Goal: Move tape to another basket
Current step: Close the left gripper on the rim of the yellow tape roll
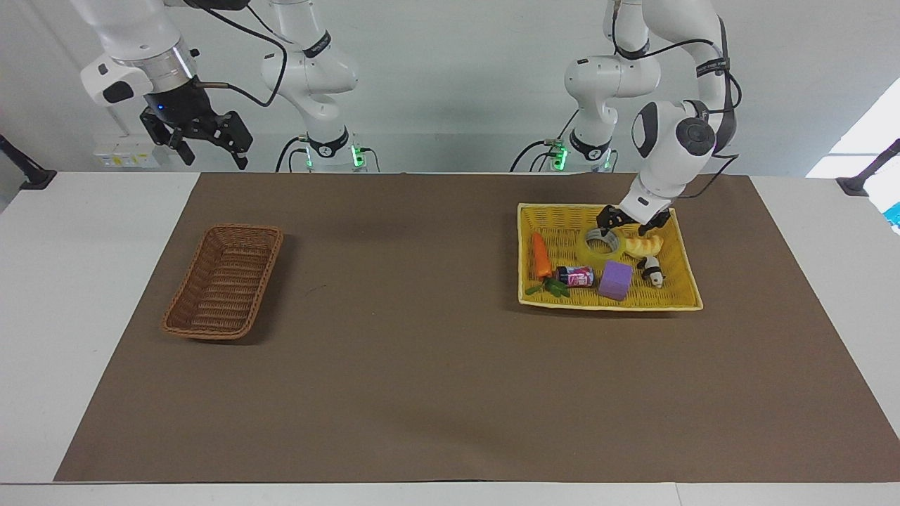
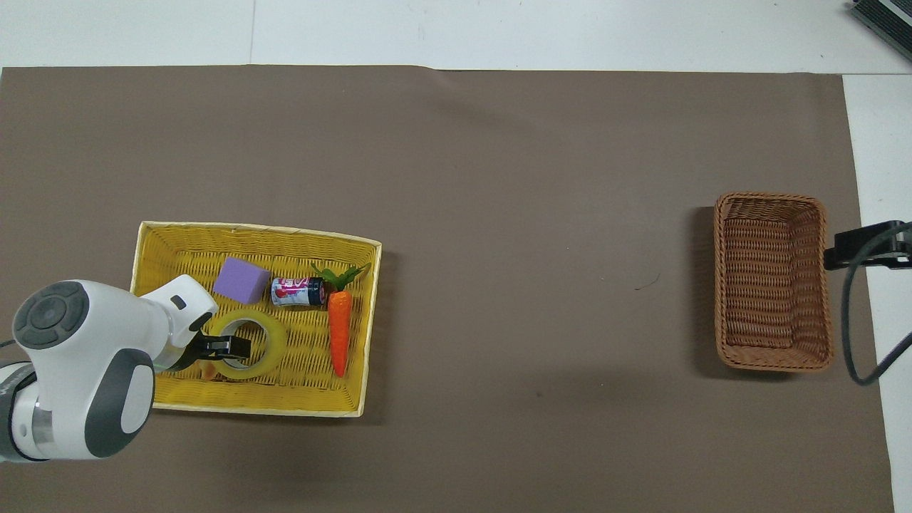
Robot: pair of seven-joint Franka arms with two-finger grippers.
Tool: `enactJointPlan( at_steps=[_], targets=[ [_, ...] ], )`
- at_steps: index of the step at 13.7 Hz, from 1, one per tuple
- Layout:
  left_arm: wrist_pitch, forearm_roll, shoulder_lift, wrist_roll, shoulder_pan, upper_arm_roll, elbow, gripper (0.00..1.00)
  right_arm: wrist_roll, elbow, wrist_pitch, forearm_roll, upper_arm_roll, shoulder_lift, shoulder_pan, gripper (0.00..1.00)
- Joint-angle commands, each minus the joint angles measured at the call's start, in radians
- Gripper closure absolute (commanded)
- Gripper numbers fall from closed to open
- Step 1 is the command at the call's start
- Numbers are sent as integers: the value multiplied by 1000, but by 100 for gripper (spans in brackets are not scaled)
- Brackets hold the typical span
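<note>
Tape lying flat in the yellow basket, core facing up, close to the rim nearest the robots, bread toy just beside it. From the facing view: left gripper low over the roll's robot-side edge, jaws spread and holding nothing, apparently lined up to straddle the wall of the ring. Right gripper up in the air at its own end, jaws apart and empty, waiting. Brown wicker basket well apart on the worktop, toward the right arm's end.

From overhead: left gripper covering the roll's rim, tape between purple block and the near rim, carrot alongside. 2 baskets, 1 long carry likely ahead, wicker basket holding nothing.
</note>
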Motion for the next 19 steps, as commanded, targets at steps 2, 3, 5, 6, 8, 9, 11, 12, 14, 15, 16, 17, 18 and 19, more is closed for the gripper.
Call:
enactJointPlan(
  at_steps=[2, 3, 5, 6, 8, 9, 11, 12, 14, 15, 16, 17, 18, 19],
  targets=[
    [31, -7, -1, -18, -14, 12, -21, 32, -30, -13, -2, 28, 3, -11, -18, 0],
    [31, -7, -1, -27, -14, 12, -21, 43, -30, -13, -2, 28, 3, -11, -18, 0],
    [31, -7, -1, -29, -14, 12, -21, 62, -30, -13, -2, 28, 3, -11, -16, 0],
    [29, -7, -1, -29, -14, 12, -21, 64, -30, -13, -2, 28, 3, -11, -18, 0],
    [27, -7, -1, -29, -14, 12, -21, 65, -30, -13, -2, 28, 3, -11, -18, 0],
    [26, -7, -1, -29, -14, 12, -21, 65, -30, -13, -2, 28, 3, -11, -21, 0],
    [26, -7, -1, -29, -14, 12, -18, 65, -30, -13, -2, 28, 3, -11, -24, 0],
    [24, -7, 1, -29, -16, 12, -17, 65, -30, -13, -2, 28, 3, -11, -24, 0],
    [-2, -7, 8, -30, -35, 12, 5, 65, -30, -13, -2, 28, 3, -11, -24, 0],
    [-34, -7, 7, -53, -54, 12, 25, 65, -30, -13, -2, 28, 3, -13, -24, 0],
    [-78, -7, 5, -93, -62, 10, 50, 65, -30, -13, -2, 28, 3, -13, -24, 0],
    [-103, -7, 5, -122, -77, 10, 59, 73, -30, -13, -1, 28, 3, -13, -22, 0],
    [-101, -7, 2, -130, -94, 12, 56, 89, -30, -13, -2, 28, 3, -13, -24, 0],
    [-104, -7, 2, -127, -94, 10, 56, 100, -30, -16, -1, 28, 3, -16, -24, 0]
  ],
)
